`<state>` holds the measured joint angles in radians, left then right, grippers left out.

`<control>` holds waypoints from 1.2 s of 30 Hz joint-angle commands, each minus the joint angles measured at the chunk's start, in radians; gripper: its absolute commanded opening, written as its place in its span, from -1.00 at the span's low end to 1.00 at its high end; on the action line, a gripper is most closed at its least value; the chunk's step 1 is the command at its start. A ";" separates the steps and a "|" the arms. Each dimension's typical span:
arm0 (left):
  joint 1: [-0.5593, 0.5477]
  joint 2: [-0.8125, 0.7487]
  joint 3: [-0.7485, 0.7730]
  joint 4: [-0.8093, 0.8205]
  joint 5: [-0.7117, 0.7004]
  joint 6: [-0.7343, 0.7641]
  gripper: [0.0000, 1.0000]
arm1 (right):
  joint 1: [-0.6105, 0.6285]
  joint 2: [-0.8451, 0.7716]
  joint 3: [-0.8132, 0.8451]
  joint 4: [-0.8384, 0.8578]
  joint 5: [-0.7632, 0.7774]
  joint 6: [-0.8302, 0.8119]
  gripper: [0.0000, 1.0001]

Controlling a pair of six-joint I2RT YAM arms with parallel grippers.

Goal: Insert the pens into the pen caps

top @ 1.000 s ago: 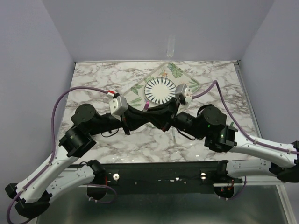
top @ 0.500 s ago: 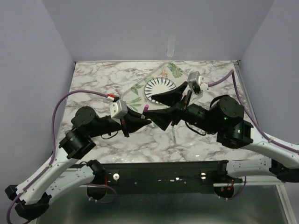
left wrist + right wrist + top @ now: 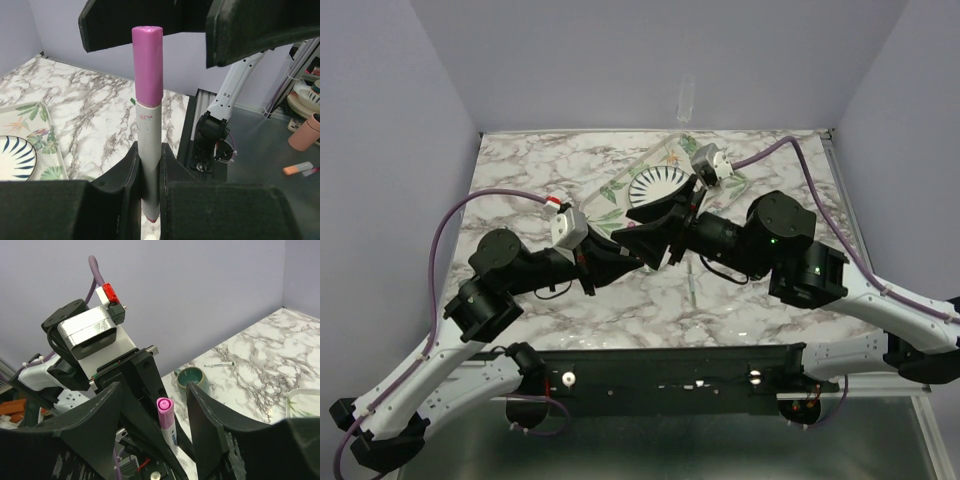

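A pen (image 3: 148, 145) with a grey-white barrel and a pink cap (image 3: 147, 65) on its end stands upright in the left wrist view. My left gripper (image 3: 149, 150) is shut on its barrel. My right gripper (image 3: 155, 390) is open, one finger on each side of the pink cap (image 3: 165, 412) without touching it. Those right fingers (image 3: 125, 25) show as dark slabs above the cap in the left wrist view. In the top view the left gripper (image 3: 618, 252) and right gripper (image 3: 645, 238) meet over the table's middle, hiding the pen.
A leaf-patterned tray (image 3: 695, 152) holding a striped plate (image 3: 660, 185) lies behind the grippers. In the right wrist view, a green bowl (image 3: 192, 377) and a thin green-tipped pen (image 3: 220, 364) sit on the marble. An orange marker (image 3: 297, 168) and a pink cup (image 3: 305, 131) lie off the table.
The right arm drew away to the right, then came back left with its fingers spread round the pen's capped end. The left gripper shifted slightly left, still holding the pen.
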<state>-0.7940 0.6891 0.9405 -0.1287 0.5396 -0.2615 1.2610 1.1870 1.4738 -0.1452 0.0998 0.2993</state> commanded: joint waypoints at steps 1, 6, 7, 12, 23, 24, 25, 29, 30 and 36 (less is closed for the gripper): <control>-0.002 -0.013 0.026 0.017 0.023 -0.042 -1.00 | -0.008 0.017 0.029 -0.017 -0.011 0.015 0.17; -0.004 -0.016 0.020 0.023 0.031 -0.050 -1.00 | -0.012 0.033 0.020 0.016 -0.015 0.006 0.07; -0.004 -0.016 0.017 0.023 0.033 -0.050 -1.00 | -0.011 0.033 0.016 0.025 -0.017 0.006 0.07; -0.002 -0.017 0.011 0.024 0.034 -0.047 -1.00 | -0.014 0.048 0.022 0.049 -0.026 0.004 0.08; -0.004 -0.017 0.009 0.021 0.043 -0.036 -1.00 | -0.025 0.049 0.008 0.076 -0.025 0.001 0.02; -0.002 -0.017 0.009 0.023 0.043 -0.036 -1.00 | -0.025 0.049 0.000 0.082 -0.026 0.001 0.02; -0.004 -0.017 0.007 0.023 0.043 -0.035 -1.00 | -0.025 0.048 -0.003 0.085 -0.026 0.001 0.02; -0.004 -0.016 0.006 0.026 0.045 -0.035 -1.00 | -0.028 0.049 -0.009 0.096 -0.029 0.000 -0.06; -0.002 -0.016 0.007 0.026 0.045 -0.035 -1.00 | -0.028 0.049 -0.009 0.093 -0.032 0.000 -0.09; -0.002 -0.017 0.014 0.028 0.052 -0.031 -1.00 | -0.028 0.051 -0.024 0.088 -0.046 0.000 -0.11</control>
<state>-0.7940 0.6823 0.9413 -0.1280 0.5598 -0.3000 1.2381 1.2343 1.4685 -0.0731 0.0799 0.3054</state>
